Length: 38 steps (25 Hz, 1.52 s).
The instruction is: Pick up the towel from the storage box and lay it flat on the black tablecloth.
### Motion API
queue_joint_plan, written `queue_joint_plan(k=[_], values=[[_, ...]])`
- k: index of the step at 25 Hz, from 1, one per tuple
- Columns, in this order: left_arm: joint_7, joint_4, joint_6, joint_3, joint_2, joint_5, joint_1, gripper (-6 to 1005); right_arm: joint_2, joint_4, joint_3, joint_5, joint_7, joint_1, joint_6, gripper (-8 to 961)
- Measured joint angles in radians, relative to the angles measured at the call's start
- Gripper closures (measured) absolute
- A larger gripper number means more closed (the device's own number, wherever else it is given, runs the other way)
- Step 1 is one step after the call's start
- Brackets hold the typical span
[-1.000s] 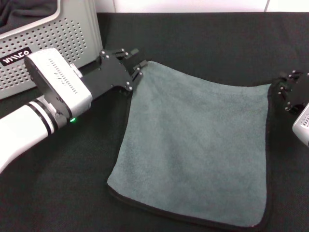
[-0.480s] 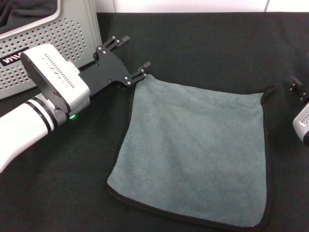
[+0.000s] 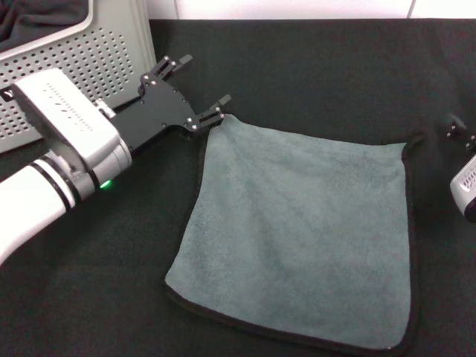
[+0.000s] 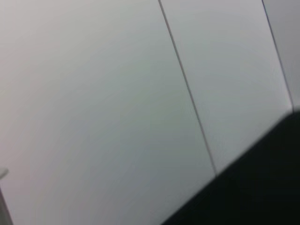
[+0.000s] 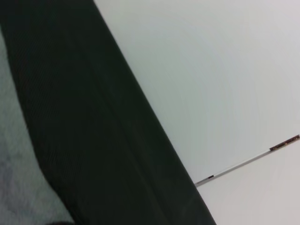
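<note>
The grey-green towel (image 3: 297, 230) with black trim lies spread flat on the black tablecloth (image 3: 312, 67). My left gripper (image 3: 199, 80) is open and empty at the towel's far left corner, one fingertip (image 3: 218, 102) just at its edge. My right gripper (image 3: 460, 132) shows only partly at the right edge; it is open and holds nothing, not even the towel's far right corner. The silver perforated storage box (image 3: 89, 52) stands at the far left behind my left arm. The right wrist view shows a strip of towel (image 5: 18, 164) and the tablecloth (image 5: 93, 117).
A dark plain cloth (image 3: 37, 18) lies inside the storage box. A white wall (image 3: 297, 7) runs behind the table's far edge. The left wrist view shows the white wall (image 4: 117, 93) and a corner of tablecloth (image 4: 262, 187).
Both grippers have let go of the towel's far corners. The left gripper opened nearly in place; the right gripper moved off to the right. The towel's far edge settled flat.
</note>
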Motion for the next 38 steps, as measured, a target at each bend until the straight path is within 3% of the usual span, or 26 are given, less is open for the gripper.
queue_joint_plan(k=[4, 7, 11, 15, 19, 23, 29, 38], values=[[-0.179, 0.035, 0.088, 0.001, 0.014, 0.007, 0.032, 128, 0.0, -0.04, 0.01, 0.031, 0.059, -0.006, -0.027, 64], [-0.373, 0.126, 0.112, 0.003, 0.024, 0.058, 0.079, 129, -0.003, -0.11, 0.069, 0.085, 0.105, -0.03, -0.161, 63], [-0.628, 0.264, 0.204, 0.003, 0.046, 0.166, 0.15, 129, -0.003, -0.181, 0.198, 0.191, 0.121, -0.052, -0.497, 63], [-0.823, 0.348, 0.38, 0.0, 0.083, 0.273, 0.165, 130, -0.003, -0.181, 0.405, 0.344, 0.122, -0.048, -0.982, 63], [-0.909, 0.405, 0.54, 0.002, 0.099, 0.345, 0.164, 131, -0.003, -0.078, 0.617, 0.433, 0.145, 0.01, -1.463, 64], [-0.976, 0.487, 0.649, -0.007, 0.111, 0.376, 0.2, 132, -0.004, 0.004, 0.727, 0.448, 0.192, 0.095, -1.728, 64], [-1.004, 0.561, 0.765, -0.016, 0.133, 0.37, 0.204, 133, -0.004, 0.006, 0.783, 0.453, 0.263, 0.166, -1.909, 64], [-1.018, 0.62, 0.79, -0.044, 0.121, 0.379, 0.193, 136, -0.005, 0.006, 0.786, 0.454, 0.325, 0.217, -1.942, 66]])
